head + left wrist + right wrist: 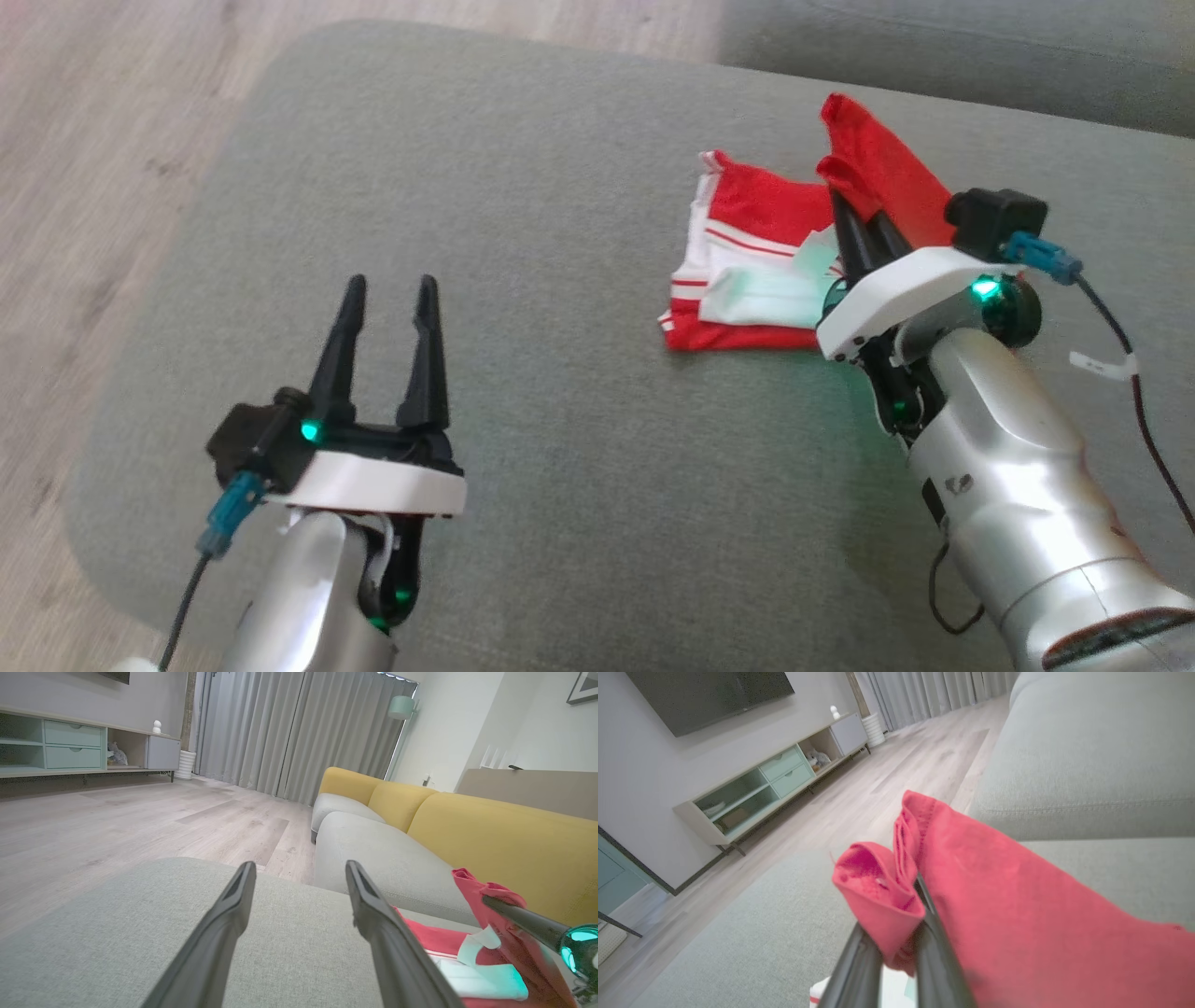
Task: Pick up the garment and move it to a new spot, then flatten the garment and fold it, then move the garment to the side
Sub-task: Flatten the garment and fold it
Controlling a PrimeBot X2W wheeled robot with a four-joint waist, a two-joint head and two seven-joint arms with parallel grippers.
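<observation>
The garment (747, 271) is red with white panels and stripes, lying partly folded on the grey ottoman (523, 187) at the right. One red edge (878, 159) of it is lifted off the cushion. My right gripper (854, 210) is shut on that raised edge; the right wrist view has red cloth (1017, 896) draped over and between its fingers. My left gripper (387, 303) hovers open over bare cushion at the lower left, well apart from the garment. In the left wrist view the garment (448, 952) lies to the right of the left gripper (299, 872).
The ottoman's rounded left edge (168, 308) drops to wooden floor (84, 168). Behind it a grey and yellow sofa (420, 826) runs along the far side. A TV cabinet (84, 746) stands by the wall. A dark cable (1139, 401) hangs beside my right wrist.
</observation>
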